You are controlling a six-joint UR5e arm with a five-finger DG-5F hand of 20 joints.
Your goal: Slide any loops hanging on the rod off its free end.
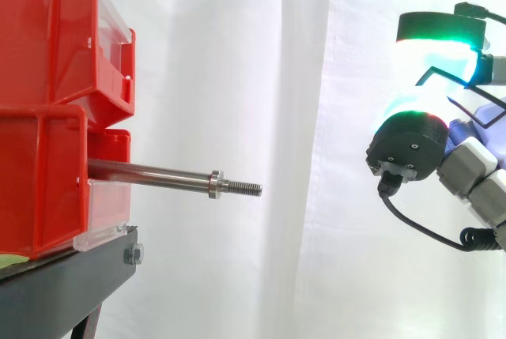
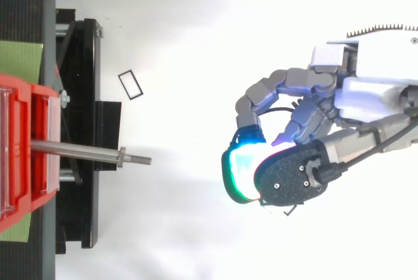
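A polished steel rod [image 1: 158,175] with a threaded tip juts level from the lower red plastic bin [image 1: 43,181], its shaft bare. Well apart from the rod's free end hangs the robot hand [image 2: 366,94], its fingers [image 2: 261,91] curled narrowly inward.

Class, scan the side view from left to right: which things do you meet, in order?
Red bins → rod → rod's threaded free end → hand.
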